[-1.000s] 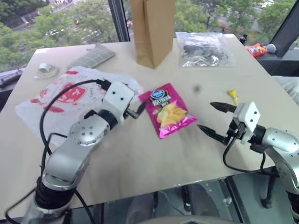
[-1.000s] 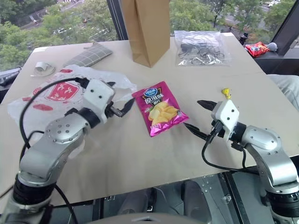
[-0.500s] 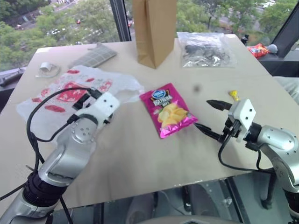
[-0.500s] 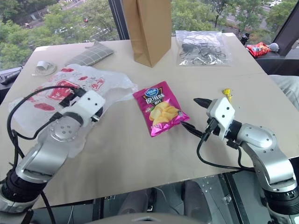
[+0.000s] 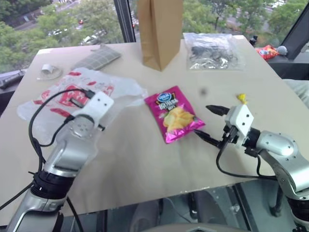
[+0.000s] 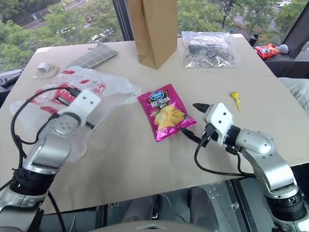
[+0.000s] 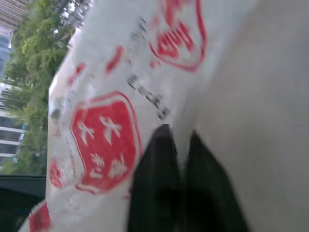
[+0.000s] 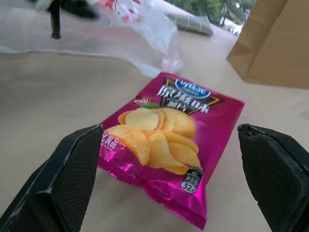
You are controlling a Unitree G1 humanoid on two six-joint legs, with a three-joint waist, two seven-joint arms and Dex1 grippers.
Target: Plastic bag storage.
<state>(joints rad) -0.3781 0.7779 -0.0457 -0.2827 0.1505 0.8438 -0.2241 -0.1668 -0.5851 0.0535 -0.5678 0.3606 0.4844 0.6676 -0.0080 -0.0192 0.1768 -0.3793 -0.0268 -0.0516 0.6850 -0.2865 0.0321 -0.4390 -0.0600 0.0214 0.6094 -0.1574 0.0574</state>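
Note:
The plastic bag [image 5: 46, 101], thin, white and crinkly with red emblems, lies flat on the left side of the table. My left gripper [image 5: 73, 100] reaches onto its right edge. In the left wrist view its two black fingers [image 7: 157, 188] stand close together with a strip of the bag's film [image 7: 96, 130] pinched between them, so it is shut on the bag. My right gripper [image 5: 204, 122] hovers wide open just right of a pink crisp packet [image 5: 175, 114], holding nothing. The right wrist view has that packet [image 8: 171, 140] lying between its spread fingers.
A tall brown paper bag [image 5: 159, 31] stands at the back centre. A clear pouch of dark cables [image 5: 211, 50] lies to its right. A grey checked cloth [image 5: 96, 58] and a small white roll [image 5: 47, 71] lie back left. A small yellow object [image 5: 240, 99] lies right.
My left gripper swung left from beside the crisp packet onto the plastic bag and closed. My right gripper edged left toward the crisp packet, still open.

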